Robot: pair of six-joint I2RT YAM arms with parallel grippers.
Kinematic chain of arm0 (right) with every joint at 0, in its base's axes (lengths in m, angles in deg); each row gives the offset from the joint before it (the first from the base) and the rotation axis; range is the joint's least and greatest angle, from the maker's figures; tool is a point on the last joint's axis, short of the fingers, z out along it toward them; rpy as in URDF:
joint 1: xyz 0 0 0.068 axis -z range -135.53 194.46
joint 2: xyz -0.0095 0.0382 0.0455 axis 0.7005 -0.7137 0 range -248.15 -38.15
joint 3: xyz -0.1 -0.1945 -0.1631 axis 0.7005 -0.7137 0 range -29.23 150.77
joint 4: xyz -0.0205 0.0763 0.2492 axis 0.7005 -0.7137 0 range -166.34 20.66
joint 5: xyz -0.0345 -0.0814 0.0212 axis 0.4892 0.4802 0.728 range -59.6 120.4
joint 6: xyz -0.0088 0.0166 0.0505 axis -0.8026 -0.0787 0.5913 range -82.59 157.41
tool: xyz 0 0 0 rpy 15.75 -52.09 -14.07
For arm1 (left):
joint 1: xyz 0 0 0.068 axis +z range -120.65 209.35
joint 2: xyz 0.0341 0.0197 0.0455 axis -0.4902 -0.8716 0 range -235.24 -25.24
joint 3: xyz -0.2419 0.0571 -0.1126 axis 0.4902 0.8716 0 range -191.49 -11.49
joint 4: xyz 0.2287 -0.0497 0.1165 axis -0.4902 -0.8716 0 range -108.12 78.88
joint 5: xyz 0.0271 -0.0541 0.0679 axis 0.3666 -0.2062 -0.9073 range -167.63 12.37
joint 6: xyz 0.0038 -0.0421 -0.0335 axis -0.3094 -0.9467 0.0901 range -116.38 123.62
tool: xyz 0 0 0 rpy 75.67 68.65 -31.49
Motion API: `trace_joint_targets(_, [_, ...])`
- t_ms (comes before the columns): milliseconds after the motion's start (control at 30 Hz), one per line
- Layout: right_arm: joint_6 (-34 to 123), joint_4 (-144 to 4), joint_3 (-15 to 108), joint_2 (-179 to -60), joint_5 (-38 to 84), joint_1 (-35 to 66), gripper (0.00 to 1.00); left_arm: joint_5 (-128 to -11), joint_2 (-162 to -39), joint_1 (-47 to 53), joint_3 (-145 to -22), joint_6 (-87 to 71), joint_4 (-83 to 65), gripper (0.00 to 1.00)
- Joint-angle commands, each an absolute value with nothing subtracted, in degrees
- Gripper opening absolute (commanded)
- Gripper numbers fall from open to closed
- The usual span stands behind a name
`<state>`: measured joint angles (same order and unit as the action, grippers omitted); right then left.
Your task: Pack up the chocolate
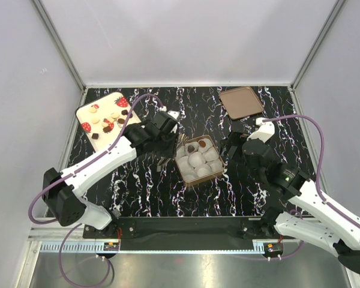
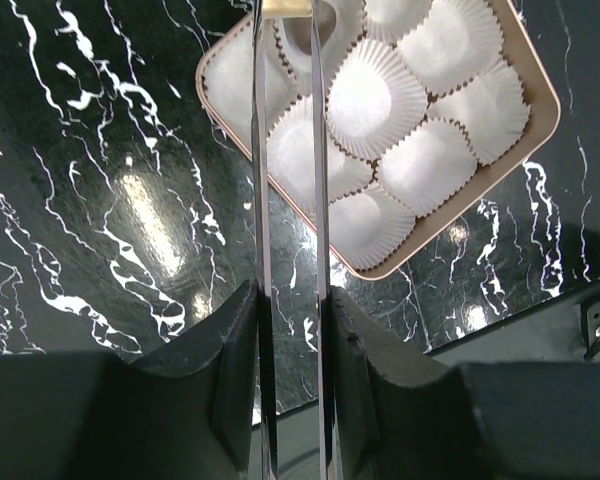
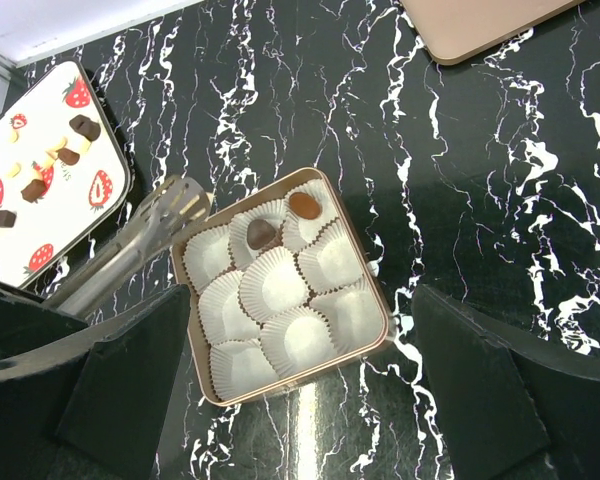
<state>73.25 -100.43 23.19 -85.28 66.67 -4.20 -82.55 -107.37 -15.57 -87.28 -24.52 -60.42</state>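
Brown and cream chocolates [image 3: 83, 126] sit on tray [image 3: 65, 215], two in box [image 3: 378, 340] near right gripper's [image 3: 305, 310] wide jaws; left gripper [image 2: 292, 300] clamps tongs [image 2: 320, 150]

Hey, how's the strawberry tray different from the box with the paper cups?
The strawberry tray is flat, cream with red prints, and carries several loose chocolates; the box is deeper, tan, lined with white paper cups, only two filled. The tray sits far left, the box in the middle. Both hold chocolates.
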Motion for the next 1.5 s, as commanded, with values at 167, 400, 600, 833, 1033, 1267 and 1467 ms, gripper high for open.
trace_joint_targets(167, [73.1, -97.82, 24.56, -86.05, 68.54, -3.87, 1.0, -86.76, -108.73, -17.93, -88.92, -25.56, -61.65, 0.31])
trace_joint_targets(400, [72.83, -97.91, 24.65, -85.53, 68.63, -3.87, 1.0, -88.44, -109.79, -18.63, -88.92, -25.82, -63.59, 0.31])
trace_joint_targets(600, [72.92, -98.08, 24.73, -85.08, 68.81, -3.87, 1.0, -88.17, -110.06, -18.81, -88.48, -25.91, -63.5, 0.33])
trace_joint_targets(833, [72.92, -97.91, 24.82, -85.52, 68.81, -3.87, 1.0, -87.64, -110.93, -19.25, -89.1, -25.82, -64.29, 0.36])
trace_joint_targets(1033, [72.92, -97.99, 24.91, -85.26, 68.55, -3.87, 1.0, -88.52, -111.02, -19.95, -89.01, -26.17, -65.17, 0.36])
trace_joint_targets(1267, [73.1, -98.43, 25.17, -85.0, 68.46, -3.87, 1.0, -89.05, -111.11, -21.09, -89.62, -26.44, -66.14, 0.36])
trace_joint_targets(1467, [73.62, -98.78, 25.44, -84.64, 68.19, -3.87, 1.0, -90.28, -110.58, -21.62, -89.89, -27.05, -67.1, 0.36])
